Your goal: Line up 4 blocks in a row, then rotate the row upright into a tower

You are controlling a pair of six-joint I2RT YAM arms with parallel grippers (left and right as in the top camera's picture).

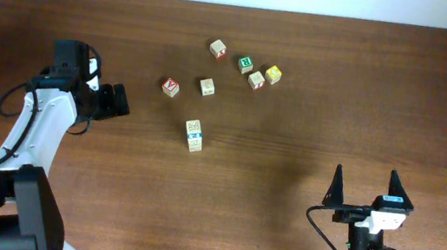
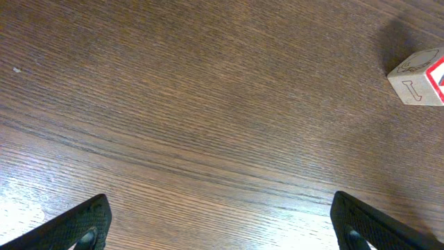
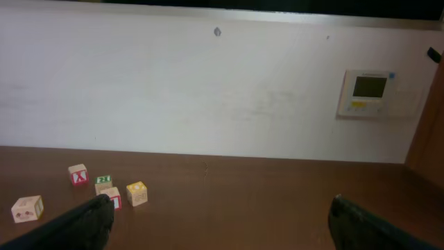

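Two lie touching ahead of the left gripper (image 1: 124,101), its jaws apart and empty: the blue-faced block (image 1: 195,145) and a beige block (image 1: 194,126). Closing on one may drag both. Nearer, the red-faced cube (image 1: 171,87) risks a knock. The right gripper (image 1: 366,176) gapes, well apart.

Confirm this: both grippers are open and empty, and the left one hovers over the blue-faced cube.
Wrong cube. The overhead view shows the left gripper near the red-faced cube, not over the blue-faced cube. It and the right gripper are open and empty.
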